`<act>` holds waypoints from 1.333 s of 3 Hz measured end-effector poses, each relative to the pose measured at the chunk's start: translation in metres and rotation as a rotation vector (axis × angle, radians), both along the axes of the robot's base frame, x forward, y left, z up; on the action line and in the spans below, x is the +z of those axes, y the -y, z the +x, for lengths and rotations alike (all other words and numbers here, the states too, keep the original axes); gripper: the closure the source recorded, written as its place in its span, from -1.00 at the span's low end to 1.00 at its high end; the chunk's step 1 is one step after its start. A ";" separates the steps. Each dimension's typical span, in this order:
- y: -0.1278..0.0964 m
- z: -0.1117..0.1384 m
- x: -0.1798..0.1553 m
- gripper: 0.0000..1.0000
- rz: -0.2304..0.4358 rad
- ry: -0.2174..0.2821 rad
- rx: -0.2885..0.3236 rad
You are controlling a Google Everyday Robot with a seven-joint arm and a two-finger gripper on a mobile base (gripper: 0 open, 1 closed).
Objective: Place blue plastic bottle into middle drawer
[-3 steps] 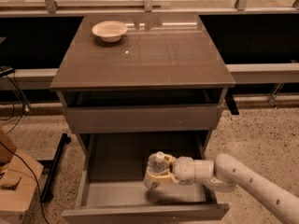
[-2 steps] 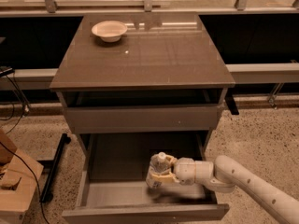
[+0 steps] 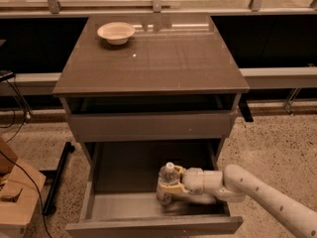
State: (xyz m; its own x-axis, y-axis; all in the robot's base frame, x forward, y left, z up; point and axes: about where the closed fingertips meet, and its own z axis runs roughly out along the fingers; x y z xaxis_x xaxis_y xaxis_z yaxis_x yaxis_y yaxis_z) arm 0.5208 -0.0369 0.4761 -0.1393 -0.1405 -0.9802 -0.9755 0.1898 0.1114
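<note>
Claw (image 3: 172,186) of a white robot arm (image 3: 257,190) reaches in from the right and grips the blue plastic bottle (image 3: 169,172) round its body, fingers closed on it. The bottle stands upright, white cap on top, low inside the open middle drawer (image 3: 119,206), right of centre and near the front wall. Whether its base touches the drawer floor cannot be told. Holding it upright would let it be set down standing, so letting go looks like the step left to do. Above, a shut drawer front (image 3: 148,126) sits under the grey worktop (image 3: 158,63), where a shallow white bowl (image 3: 116,32) rests at the back left, well apart.
</note>
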 end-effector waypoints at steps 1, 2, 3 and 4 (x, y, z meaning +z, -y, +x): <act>0.000 0.001 -0.011 0.03 -0.014 -0.020 -0.016; -0.004 0.000 -0.010 -0.59 -0.011 -0.020 -0.010; -0.006 0.000 -0.010 -1.00 -0.010 -0.020 -0.007; -0.006 0.000 -0.010 -1.00 -0.010 -0.020 -0.006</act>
